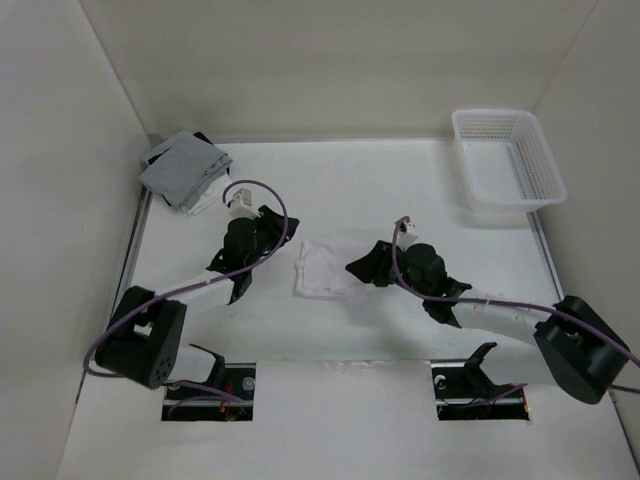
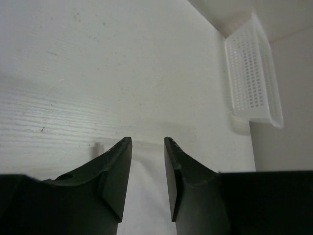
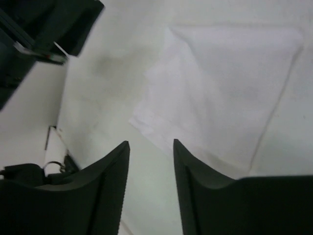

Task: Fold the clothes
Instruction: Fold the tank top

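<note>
The white garment (image 1: 322,270) lies folded small at the middle of the bench (image 1: 340,190), left hand (image 2: 146,142) and right hand (image 3: 150,144) both parted and empty, so folding looks nearly done.

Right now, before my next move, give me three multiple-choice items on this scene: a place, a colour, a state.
1. The white garment lies: A. in the far right corner; B. in the middle of the table; C. in the far left corner.
2. The top piece of the folded stack is: A. grey; B. pink; C. black.
3. The left gripper and right gripper are: A. both shut on the garment; B. left shut, right open; C. both open, gripping nothing.
Answers: 1 B, the top view shows it flat at the centre; 2 A, grey cloth lies on top; 3 C, each wrist view shows a clear gap between the fingers.
</note>
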Action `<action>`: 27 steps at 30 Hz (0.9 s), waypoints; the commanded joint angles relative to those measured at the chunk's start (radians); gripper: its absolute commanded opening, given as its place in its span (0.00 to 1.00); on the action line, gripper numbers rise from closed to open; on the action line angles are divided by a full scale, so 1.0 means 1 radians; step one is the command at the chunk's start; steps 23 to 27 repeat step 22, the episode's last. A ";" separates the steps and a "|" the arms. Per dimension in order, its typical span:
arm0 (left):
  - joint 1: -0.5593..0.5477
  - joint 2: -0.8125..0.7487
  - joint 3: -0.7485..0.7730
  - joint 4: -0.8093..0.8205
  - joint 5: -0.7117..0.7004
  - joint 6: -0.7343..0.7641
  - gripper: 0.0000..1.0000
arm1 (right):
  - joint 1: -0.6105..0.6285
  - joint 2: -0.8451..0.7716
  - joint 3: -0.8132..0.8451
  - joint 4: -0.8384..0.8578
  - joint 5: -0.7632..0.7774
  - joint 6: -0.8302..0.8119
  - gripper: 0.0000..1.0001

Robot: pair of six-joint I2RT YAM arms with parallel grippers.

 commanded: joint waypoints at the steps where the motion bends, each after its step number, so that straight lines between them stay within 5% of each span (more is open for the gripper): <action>1: -0.018 -0.141 -0.025 -0.142 -0.073 0.076 0.34 | -0.012 -0.125 0.067 -0.025 0.067 -0.091 0.49; 6: -0.033 -0.341 -0.085 -0.357 -0.102 0.152 0.46 | -0.120 -0.279 0.099 -0.080 0.183 -0.170 0.63; 13: -0.024 -0.499 -0.151 -0.497 -0.107 0.165 0.52 | -0.273 -0.347 -0.097 0.059 0.357 -0.150 0.72; 27: -0.082 -0.363 -0.091 -0.478 -0.093 0.188 0.50 | -0.375 -0.340 -0.131 0.064 0.288 -0.096 0.72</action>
